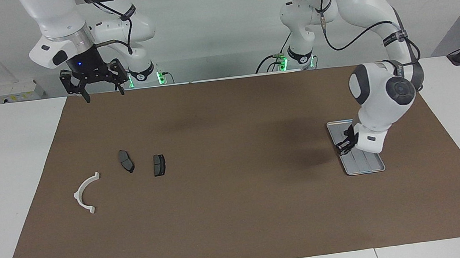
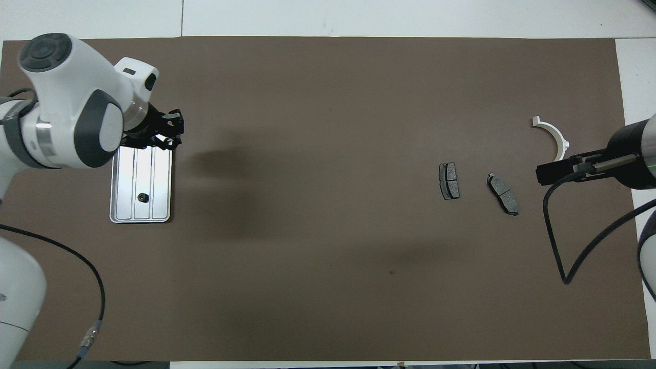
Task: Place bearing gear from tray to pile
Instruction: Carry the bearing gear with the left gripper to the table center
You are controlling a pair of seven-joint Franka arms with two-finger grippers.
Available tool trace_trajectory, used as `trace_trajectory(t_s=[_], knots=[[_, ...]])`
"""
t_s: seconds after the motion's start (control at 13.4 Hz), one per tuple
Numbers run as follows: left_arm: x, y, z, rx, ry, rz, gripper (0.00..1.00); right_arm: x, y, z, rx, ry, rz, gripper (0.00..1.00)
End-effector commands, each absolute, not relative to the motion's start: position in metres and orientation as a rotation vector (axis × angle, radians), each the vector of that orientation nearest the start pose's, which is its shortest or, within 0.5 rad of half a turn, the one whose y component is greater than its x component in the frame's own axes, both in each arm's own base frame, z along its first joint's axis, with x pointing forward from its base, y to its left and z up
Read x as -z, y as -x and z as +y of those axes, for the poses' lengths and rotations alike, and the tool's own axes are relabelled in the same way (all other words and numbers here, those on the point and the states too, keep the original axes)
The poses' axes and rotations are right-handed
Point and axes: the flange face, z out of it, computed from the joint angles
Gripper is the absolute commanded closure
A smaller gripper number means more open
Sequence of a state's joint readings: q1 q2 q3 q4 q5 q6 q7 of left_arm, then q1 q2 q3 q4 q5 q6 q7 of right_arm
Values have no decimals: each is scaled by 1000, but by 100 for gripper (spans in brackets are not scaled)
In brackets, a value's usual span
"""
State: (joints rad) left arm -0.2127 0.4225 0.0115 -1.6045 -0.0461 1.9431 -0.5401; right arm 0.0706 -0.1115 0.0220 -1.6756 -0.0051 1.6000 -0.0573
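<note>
Mat: brown mat (image 1: 240, 222) (image 2: 328, 77) covers most of the white table (image 1: 12, 169) (image 2: 410, 18); a white margin shows at both ends.
Tray: tray (image 1: 364, 165) (image 2: 159, 179) lies flat toward the left arm's end, its long edges running from the robots outward, with a strip of mat between it and the mat's end edge.
Gear: gear (image 2: 143, 197), a small dark round piece, lies in the tray's middle channel, toward the end nearer the robots; the facing view hides it under the arm.
Left gripper: left gripper (image 1: 343, 145) (image 2: 169, 142) hangs above the tray's long edge that faces the table's middle, lifted off the metal.
Left grip: cannot tell whether it is clenched or released, nor whether it carries anything.
Right gripper: right gripper (image 1: 104, 91) waits high over the middle of the mat's width, toward the right arm's end, jaws spread wide and holding nothing.
Pile: bracket (image 1: 77, 195) (image 2: 556, 132), first pad (image 1: 126, 161) (image 2: 503, 193) and second pad (image 1: 159, 165) (image 2: 449, 181) lie apart from one another toward the right arm's end.
Bracket: white arc, farther from the robots than the pads, near the mat's end edge.
Pads: flat, side by side, not touching; the second is nearer the table's middle.
Open room: a broad stretch of bare mat runs between the tray and the second pad.
</note>
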Motion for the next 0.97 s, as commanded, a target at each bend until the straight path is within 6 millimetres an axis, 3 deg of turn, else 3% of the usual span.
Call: trace_trajectory(t_s=[0.0,0.15,0.3,0.45,0.67,0.89], knots=[[-370,-642,-228,-99,3064,-711,90,-641,-514,48,67,3110,-255,0],[-372,-622,-291,-33,3074,-784,90,-639,-515,47,60,3110,-255,0],[-372,-606,-337,31,3107,-821,90,-640,-514,47,62,3110,-255,0],[-351,-589,-371,-18,3109,-822,90,-639,-514,46,57,3111,-246,0],[-310,-573,-394,-77,3061,-813,89,-637,-514,45,50,3110,-243,0],[-304,-565,-401,-90,3044,-833,85,-637,-514,46,53,3111,-246,0]])
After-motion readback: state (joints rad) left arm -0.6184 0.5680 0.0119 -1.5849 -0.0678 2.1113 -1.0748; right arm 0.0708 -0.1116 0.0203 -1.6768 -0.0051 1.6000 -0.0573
